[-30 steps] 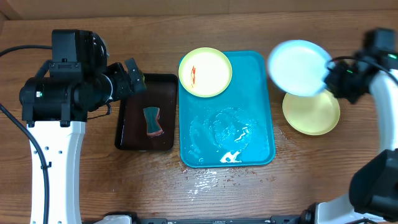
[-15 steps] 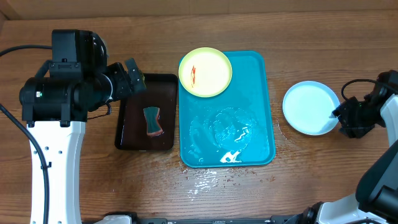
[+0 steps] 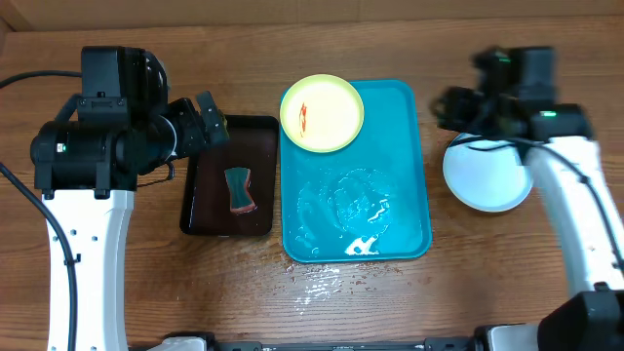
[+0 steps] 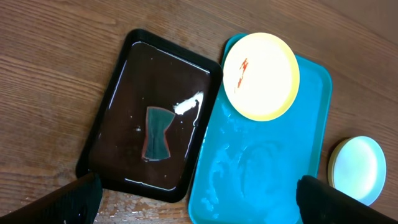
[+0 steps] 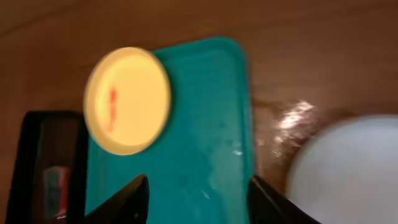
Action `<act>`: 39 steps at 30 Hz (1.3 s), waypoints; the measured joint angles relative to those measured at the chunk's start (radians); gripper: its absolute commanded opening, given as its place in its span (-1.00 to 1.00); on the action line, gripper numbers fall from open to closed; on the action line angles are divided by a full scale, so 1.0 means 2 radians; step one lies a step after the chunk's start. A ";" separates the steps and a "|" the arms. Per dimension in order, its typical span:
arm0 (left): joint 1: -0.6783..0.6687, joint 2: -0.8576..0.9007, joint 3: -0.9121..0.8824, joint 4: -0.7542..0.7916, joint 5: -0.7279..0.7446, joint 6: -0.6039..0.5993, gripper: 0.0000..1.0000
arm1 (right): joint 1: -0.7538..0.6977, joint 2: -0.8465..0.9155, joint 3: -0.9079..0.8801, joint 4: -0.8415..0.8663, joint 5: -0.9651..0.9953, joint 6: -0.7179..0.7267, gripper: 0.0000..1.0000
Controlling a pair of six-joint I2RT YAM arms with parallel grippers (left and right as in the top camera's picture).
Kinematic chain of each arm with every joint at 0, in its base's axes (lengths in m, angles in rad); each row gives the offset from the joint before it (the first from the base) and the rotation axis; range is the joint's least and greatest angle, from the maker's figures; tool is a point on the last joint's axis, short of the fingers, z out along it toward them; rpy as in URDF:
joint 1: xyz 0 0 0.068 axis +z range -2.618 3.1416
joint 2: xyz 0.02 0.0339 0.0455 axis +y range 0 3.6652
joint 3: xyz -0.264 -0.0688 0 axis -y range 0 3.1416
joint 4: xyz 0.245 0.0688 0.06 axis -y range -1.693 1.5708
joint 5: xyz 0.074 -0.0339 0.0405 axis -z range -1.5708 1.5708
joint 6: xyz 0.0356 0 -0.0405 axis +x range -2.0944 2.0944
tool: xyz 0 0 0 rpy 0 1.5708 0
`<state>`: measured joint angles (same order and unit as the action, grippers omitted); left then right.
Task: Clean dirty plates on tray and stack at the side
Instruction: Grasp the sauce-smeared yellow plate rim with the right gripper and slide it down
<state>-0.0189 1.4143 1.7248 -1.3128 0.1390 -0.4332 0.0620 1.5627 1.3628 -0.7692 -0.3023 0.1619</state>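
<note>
A pale yellow dirty plate with a red smear lies on the far left corner of the turquoise tray. To the right of the tray, a light blue plate rests on top of another yellow plate on the table. My right gripper hovers open and empty over the tray's right edge, just left of that stack. My left gripper hangs wide open and empty, high above the black tray.
A black tray holding water and a teal sponge sits left of the turquoise tray. Water pools on the turquoise tray and on the wood at its near edge.
My right gripper set the light blue plate down on the yellow plate at the right, opened, and swung up and left to the tray's right edge. The left arm stayed still.
</note>
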 measured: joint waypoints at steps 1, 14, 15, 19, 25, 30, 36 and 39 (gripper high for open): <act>0.000 0.000 0.000 0.000 0.000 0.000 1.00 | 0.019 0.005 -0.001 0.022 0.004 -0.002 0.08; 0.000 0.000 0.000 0.000 0.000 0.000 1.00 | 0.145 0.195 -0.003 0.240 0.113 -0.012 0.20; 0.000 0.000 0.000 0.000 0.000 0.000 1.00 | 0.143 0.209 -0.003 0.245 0.116 -0.010 0.20; 0.000 0.000 0.000 0.000 0.000 0.000 1.00 | 0.136 0.244 -0.003 0.263 0.122 -0.003 0.20; 0.000 0.000 0.000 0.000 0.000 0.000 1.00 | 0.136 0.272 -0.003 0.268 0.128 0.012 -0.40; 0.000 0.000 0.000 0.000 0.000 0.000 1.00 | 0.136 0.279 -0.003 0.264 0.129 0.020 -0.84; 0.000 0.000 0.000 0.000 0.000 0.000 1.00 | 0.134 0.278 0.005 0.230 0.127 0.028 -0.93; 0.000 0.000 0.000 0.000 0.000 0.000 1.00 | 0.133 0.268 0.012 0.178 0.126 0.029 -0.93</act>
<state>-0.0189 1.4143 1.7248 -1.3132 0.1390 -0.4332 0.3275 2.0979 1.3872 -0.4133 -0.0494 0.2192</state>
